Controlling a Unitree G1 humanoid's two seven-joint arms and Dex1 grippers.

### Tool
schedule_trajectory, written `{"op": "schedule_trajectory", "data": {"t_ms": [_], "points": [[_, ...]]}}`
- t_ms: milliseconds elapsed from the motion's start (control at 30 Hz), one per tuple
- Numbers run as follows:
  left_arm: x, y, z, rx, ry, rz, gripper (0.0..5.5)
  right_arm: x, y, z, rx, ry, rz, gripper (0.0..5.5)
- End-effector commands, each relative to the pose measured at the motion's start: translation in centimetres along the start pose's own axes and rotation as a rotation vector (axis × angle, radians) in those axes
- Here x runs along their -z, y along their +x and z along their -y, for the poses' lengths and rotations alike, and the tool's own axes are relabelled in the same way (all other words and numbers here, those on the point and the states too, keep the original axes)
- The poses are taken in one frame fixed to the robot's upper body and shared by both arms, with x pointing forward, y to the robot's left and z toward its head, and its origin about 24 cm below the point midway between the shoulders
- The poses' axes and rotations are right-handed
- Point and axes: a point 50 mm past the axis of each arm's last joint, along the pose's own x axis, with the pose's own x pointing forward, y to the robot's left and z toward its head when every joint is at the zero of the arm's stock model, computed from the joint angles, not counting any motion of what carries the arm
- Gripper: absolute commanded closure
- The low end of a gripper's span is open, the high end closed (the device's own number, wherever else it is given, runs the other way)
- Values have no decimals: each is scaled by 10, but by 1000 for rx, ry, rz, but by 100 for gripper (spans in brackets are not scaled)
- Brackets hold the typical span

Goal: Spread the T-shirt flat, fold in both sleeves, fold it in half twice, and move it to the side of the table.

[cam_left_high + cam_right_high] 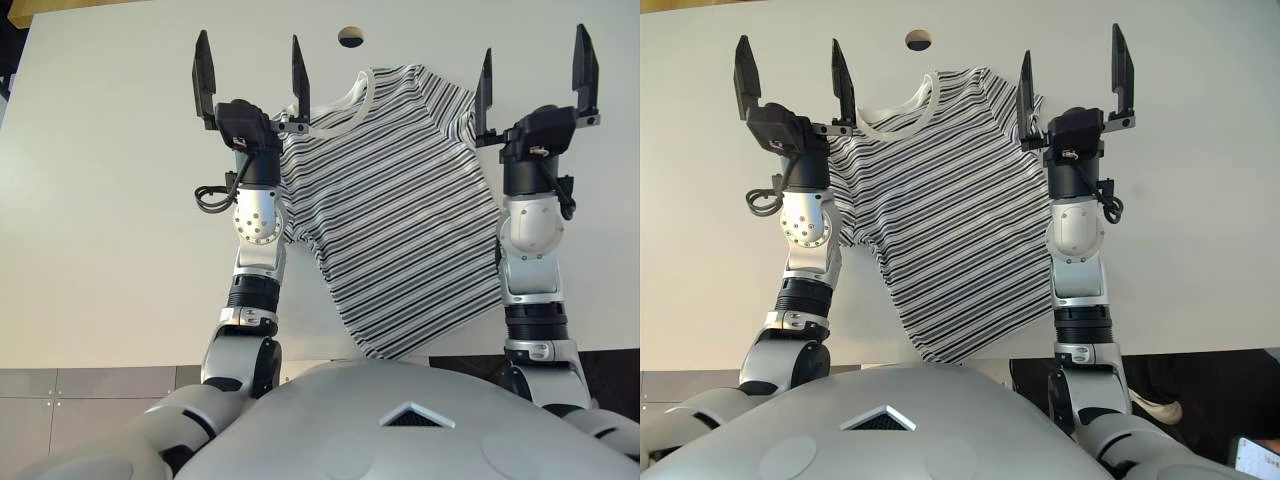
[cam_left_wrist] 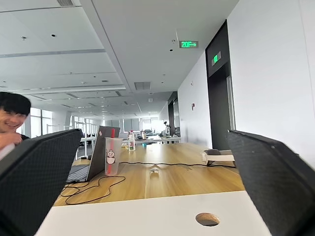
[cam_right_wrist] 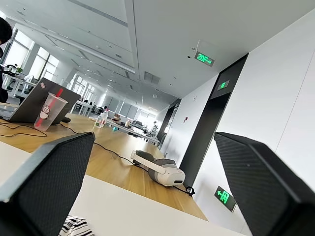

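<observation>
Left gripper [image 1: 252, 78] stands spread wide and holds nothing, raised at 10 o'clock from the striped T-shirt [image 1: 400, 210], its inner finger over the shoulder beside the collar. Right gripper [image 1: 534, 80], equally wide and holding nothing, stands at 2 o'clock, its inner finger over the other shoulder. Mid-table [image 1: 100, 200], the shirt lies skewed, collar toward 12 o'clock, hem at 6 o'clock by the near edge, 1 round hole [image 1: 350, 37] just past the collar.
</observation>
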Motion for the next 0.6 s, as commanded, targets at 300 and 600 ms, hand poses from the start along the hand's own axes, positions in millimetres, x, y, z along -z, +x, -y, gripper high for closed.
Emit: {"op": "schedule_trajectory", "data": {"t_ms": [300, 600], "points": [[2, 5, 4, 25, 11, -1, 0, 1, 0, -1, -1, -2, 5, 102], [16, 4, 7, 41, 6, -38, 0, 14, -1, -6, 3, -11, -15, 102]]}}
